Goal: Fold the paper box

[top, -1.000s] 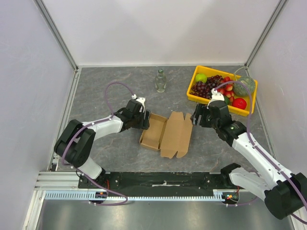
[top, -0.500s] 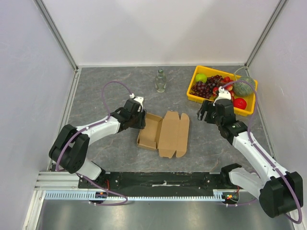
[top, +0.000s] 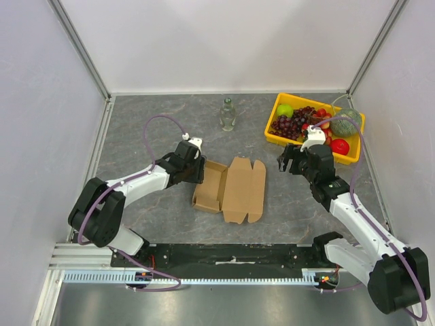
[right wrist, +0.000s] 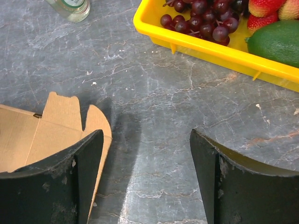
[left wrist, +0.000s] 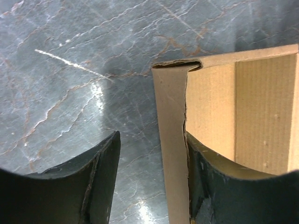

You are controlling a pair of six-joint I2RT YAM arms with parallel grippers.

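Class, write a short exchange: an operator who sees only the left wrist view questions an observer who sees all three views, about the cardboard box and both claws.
Operator: One side of the box stands between the fingers of my left claw. Is the lid folded over?
Observer: No. From above, the lid lies open on the table, to the right of the box's base.
Operator: Where is the right claw?
Observer: The right claw hangs open to the right of the lid, apart from it and holding nothing.
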